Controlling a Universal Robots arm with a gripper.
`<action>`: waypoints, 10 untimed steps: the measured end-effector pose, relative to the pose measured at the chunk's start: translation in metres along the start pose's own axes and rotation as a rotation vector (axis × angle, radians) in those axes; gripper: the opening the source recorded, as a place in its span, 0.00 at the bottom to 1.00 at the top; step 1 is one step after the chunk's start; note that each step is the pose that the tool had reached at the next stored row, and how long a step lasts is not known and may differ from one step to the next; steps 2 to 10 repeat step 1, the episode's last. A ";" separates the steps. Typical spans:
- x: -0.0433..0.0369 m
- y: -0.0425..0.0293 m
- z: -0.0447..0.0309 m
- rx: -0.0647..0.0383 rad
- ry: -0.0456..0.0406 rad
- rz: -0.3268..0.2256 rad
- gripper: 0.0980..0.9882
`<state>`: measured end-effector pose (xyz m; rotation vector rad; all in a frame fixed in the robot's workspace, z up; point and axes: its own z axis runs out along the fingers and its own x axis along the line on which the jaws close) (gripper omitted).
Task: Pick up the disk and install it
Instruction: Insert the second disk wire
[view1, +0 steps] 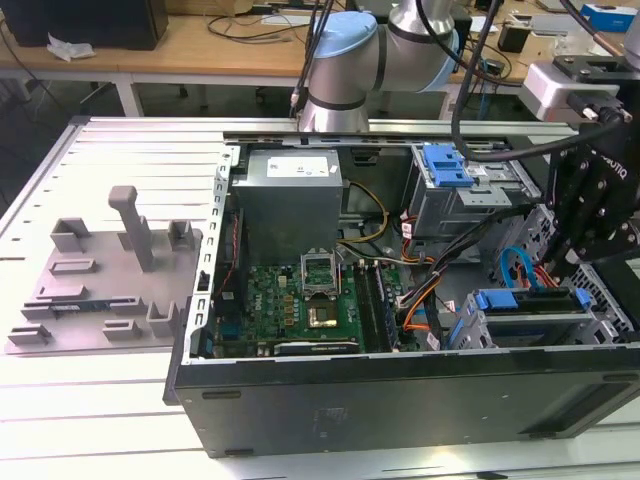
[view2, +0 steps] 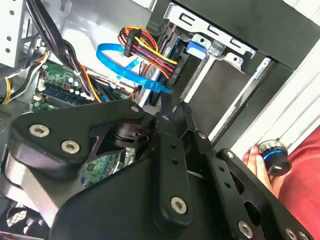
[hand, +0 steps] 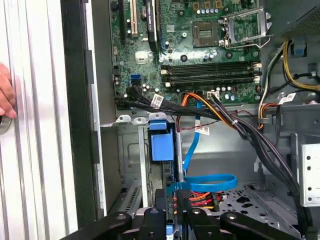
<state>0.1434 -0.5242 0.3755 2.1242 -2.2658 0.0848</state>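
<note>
- Black, glossy, bolted link arms of the gripper (view2: 165, 104) are seen closest in the second wrist view, poised over the drive end of the case; the jaws are part open.
- An open black sheet-metal computer case (view1: 400, 400) is laid on its side on a ribbed aluminium table (view1: 100, 400).
- The disk (view1: 530, 299) is found at the case's near corner, on the exterior view's right, in a perforated grey steel cage (view1: 610, 315), just below the gripper.
- Its bright blue plastic carrier frame is turned upward. Its long axis is run along the near case wall, left to right in the exterior view.
- In the first wrist view the blue frame is seen set between the cage's steel rails.
- Room around the cage is crowded by a looped flat blue cable (hand: 207, 181) and a bundle of orange, red and black wires (hand: 225, 112).
- A green motherboard (view1: 300, 300) is seen mid-case, with a grey box-shaped power supply (view1: 290, 200) beyond it.
- A ribbed blue latch (view1: 445, 165) is noted on the far cage.
- A grey plastic fixture (view1: 110, 270) with upright posts is set well apart, on the exterior view's left.
- A person's hand (hand: 5, 95) is rested on the table outside the case wall.
</note>
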 end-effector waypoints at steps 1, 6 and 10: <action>0.0000 0.0000 0.0000 0.000 0.0000 0.000 0.16; 0.0000 0.0000 0.0000 0.000 0.0000 0.000 0.16; 0.0000 0.0000 0.0000 0.000 0.0000 0.000 0.16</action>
